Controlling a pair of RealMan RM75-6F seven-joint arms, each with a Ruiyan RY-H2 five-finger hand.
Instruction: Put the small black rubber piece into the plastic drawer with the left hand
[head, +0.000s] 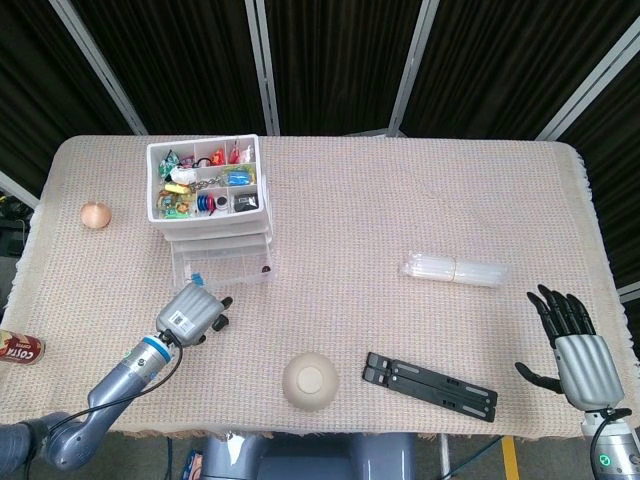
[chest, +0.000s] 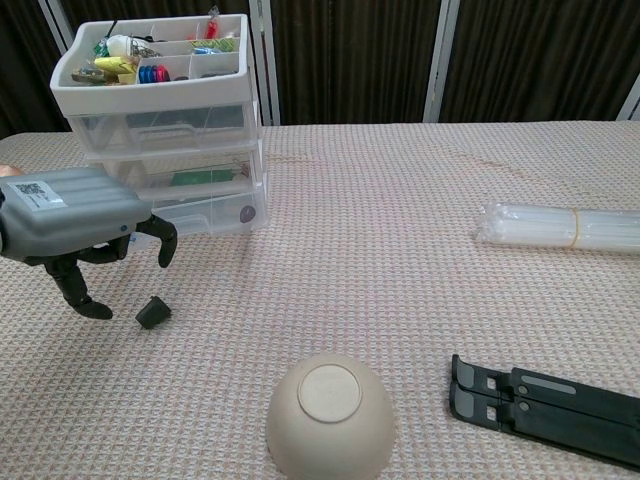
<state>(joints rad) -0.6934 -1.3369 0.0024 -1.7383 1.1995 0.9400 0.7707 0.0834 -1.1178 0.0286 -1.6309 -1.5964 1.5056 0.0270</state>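
The small black rubber piece (chest: 152, 312) lies on the cloth in front of the plastic drawer unit (chest: 160, 130). My left hand (chest: 78, 222) hovers just above and left of it with its fingers (chest: 165, 240) spread and nothing held. In the head view the left hand (head: 195, 312) is just left of the piece, just in front of the pulled-out bottom drawer (head: 225, 268). The right hand (head: 575, 345) rests open near the table's right edge, seen only in the head view.
An upturned beige bowl (head: 310, 381) sits near the front edge, with a black folded stand (head: 430, 385) to its right. A clear tube packet (head: 455, 269) lies at the right. A small round ball (head: 95, 214) and a can (head: 20, 349) are at the far left.
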